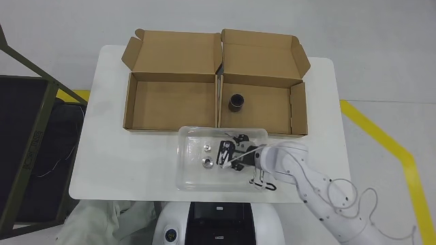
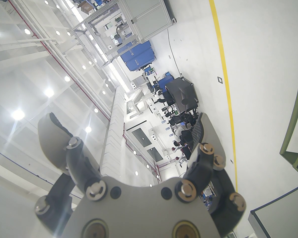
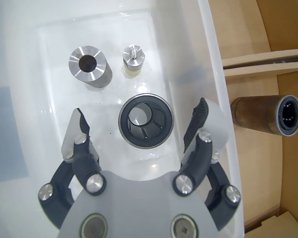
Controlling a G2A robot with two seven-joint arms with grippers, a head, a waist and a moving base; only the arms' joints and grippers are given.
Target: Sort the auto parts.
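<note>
My right gripper (image 3: 141, 122) (image 1: 228, 154) hangs open inside the clear plastic bin (image 3: 208, 58) (image 1: 184, 177), its fingers on either side of an upright black linear bearing (image 3: 146, 125). Farther in the bin stand a steel bushing (image 3: 90, 66) (image 1: 207, 162) and a small steel bolt-like part (image 3: 134, 59) (image 1: 206, 148). A brown-cased bearing (image 3: 265, 117) (image 1: 237, 101) lies in the right cardboard box (image 1: 297, 112). The left cardboard box (image 1: 129, 109) holds nothing. My left gripper (image 2: 124, 134) is open, pointing about level across the hall, away from the table.
The two boxes sit side by side at the table's far half, flaps raised behind them. The bin lies at the front edge of the white table (image 1: 102, 150). A dark frame (image 1: 27, 129) stands off the table's left side.
</note>
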